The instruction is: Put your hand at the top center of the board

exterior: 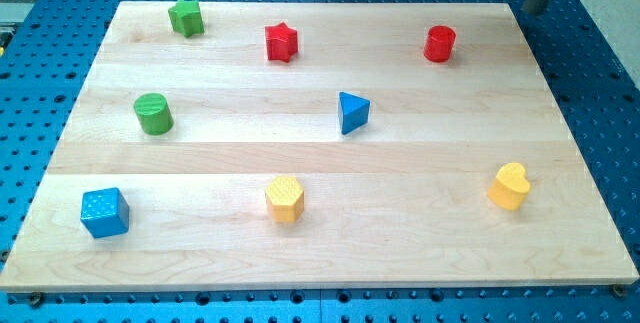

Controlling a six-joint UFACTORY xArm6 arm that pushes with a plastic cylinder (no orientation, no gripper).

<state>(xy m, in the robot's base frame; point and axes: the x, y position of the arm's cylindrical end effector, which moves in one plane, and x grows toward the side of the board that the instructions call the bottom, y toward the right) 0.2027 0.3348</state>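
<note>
Board, tip beyond top-right corner

A green star block is seen near the board's top-left corner. Along the top edge, a red star block and a red cylinder are placed. A blue cube is set near the bottom-left corner.

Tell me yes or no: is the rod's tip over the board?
No: my tip sits off the board, past its top right corner.
</note>
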